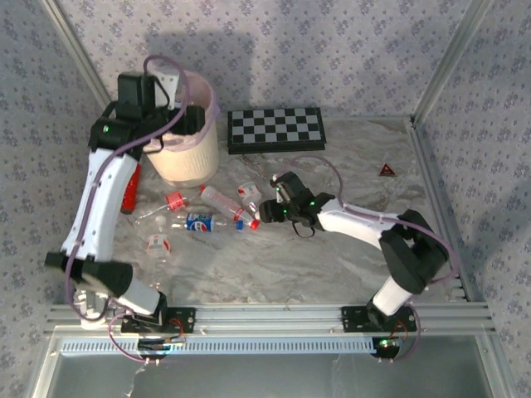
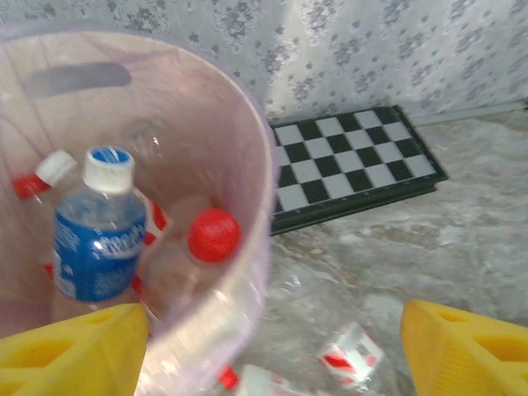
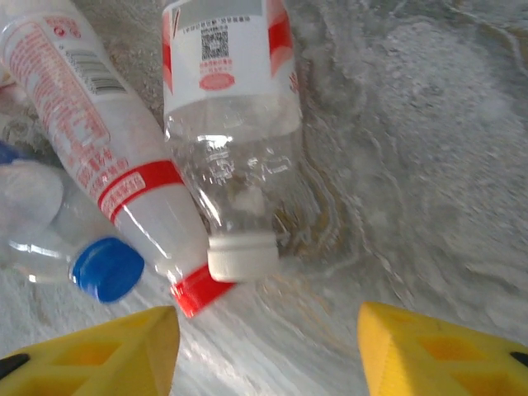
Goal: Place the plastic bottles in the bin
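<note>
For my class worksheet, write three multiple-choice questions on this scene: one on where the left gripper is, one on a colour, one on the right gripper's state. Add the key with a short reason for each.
1. Where is the left gripper?
A folded back at its base
B touching the back wall
C above the bin

2. In the bin, the white-capped bottle next to the red-capped bottle has a label that is:
A green
B blue
C yellow

3. The right gripper is:
A open and empty
B shut on a bottle
C shut on a loose cap

Key: C, since the left wrist view looks down into the bin; B, since the label is plainly blue; A, since its jaws stand wide apart with nothing between them.
</note>
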`<state>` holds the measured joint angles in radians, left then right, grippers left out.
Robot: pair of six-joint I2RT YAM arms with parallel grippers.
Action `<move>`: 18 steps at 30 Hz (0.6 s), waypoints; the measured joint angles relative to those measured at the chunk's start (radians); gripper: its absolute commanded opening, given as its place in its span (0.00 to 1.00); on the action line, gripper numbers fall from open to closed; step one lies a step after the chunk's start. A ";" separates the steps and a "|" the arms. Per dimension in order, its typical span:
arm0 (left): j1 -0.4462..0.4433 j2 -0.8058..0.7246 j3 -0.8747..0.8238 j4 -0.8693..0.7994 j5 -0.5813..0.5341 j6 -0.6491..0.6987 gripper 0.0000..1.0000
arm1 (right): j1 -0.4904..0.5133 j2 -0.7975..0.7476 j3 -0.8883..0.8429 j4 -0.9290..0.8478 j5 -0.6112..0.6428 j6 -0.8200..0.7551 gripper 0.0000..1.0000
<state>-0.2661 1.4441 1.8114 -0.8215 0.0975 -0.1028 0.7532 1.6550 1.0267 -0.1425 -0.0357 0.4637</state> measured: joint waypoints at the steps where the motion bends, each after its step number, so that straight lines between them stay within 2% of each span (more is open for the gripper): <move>1: -0.019 -0.051 -0.063 0.019 0.005 -0.023 0.80 | 0.002 0.031 0.024 0.005 -0.002 0.002 0.72; 3: -0.064 -0.146 -0.183 0.064 0.021 -0.073 0.80 | 0.002 0.087 0.070 0.011 -0.005 0.001 0.73; 6: -0.125 -0.275 -0.388 0.160 0.058 -0.164 0.79 | 0.002 0.169 0.140 0.011 -0.009 0.002 0.68; 10: -0.152 -0.390 -0.606 0.217 0.074 -0.281 0.79 | -0.004 0.263 0.232 0.011 -0.013 0.005 0.69; 14: -0.154 -0.494 -0.721 0.247 0.060 -0.368 0.78 | -0.011 0.325 0.291 0.006 -0.016 0.009 0.72; 18: -0.154 -0.554 -0.734 0.278 0.061 -0.417 0.78 | -0.018 0.371 0.333 0.004 -0.033 0.012 0.71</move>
<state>-0.4202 0.8902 1.0771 -0.5434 0.1585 -0.5198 0.7353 2.0258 1.3598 -0.1387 -0.0685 0.4759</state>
